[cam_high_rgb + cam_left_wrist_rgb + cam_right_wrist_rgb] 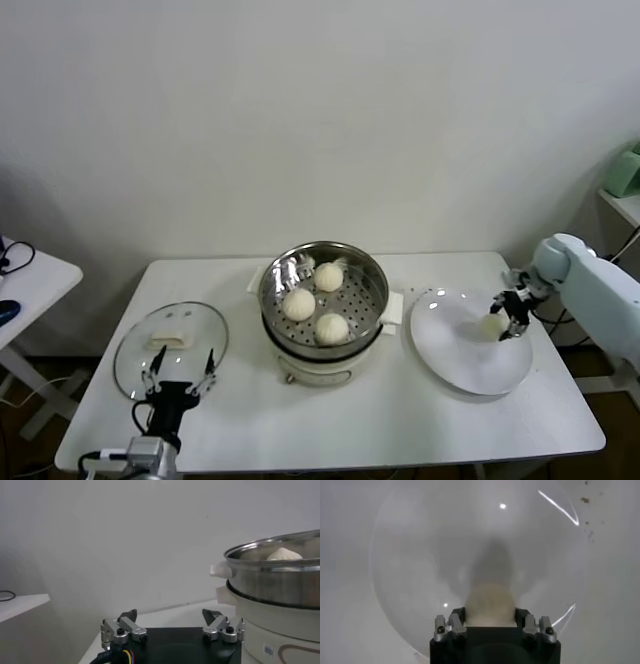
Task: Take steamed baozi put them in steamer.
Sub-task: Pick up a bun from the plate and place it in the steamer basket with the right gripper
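The steel steamer (pixel 374 283) stands mid-table on a white pot base and holds three cream-white baozi (pixel 299 304), (pixel 329 276), (pixel 332 327). Its rim (pixel 272 560) fills one side of the left wrist view, with a bun top (pixel 284 554) showing over it. A fourth baozi (pixel 493 324) lies on the white plate (pixel 450 350) at the right; my right gripper (pixel 508 318) is shut on it. In the right wrist view that bun (pixel 490 602) sits between the fingers (pixel 456 621) over the plate (pixel 420 555). My left gripper (pixel 178 377) rests open near the front left.
A round glass lid (pixel 140 350) with a white handle (pixel 174 338) lies flat at the table's left, just behind my left gripper. A second white table (pixel 30 285) stands farther left. A green object (pixel 626 170) sits on a shelf at the right edge.
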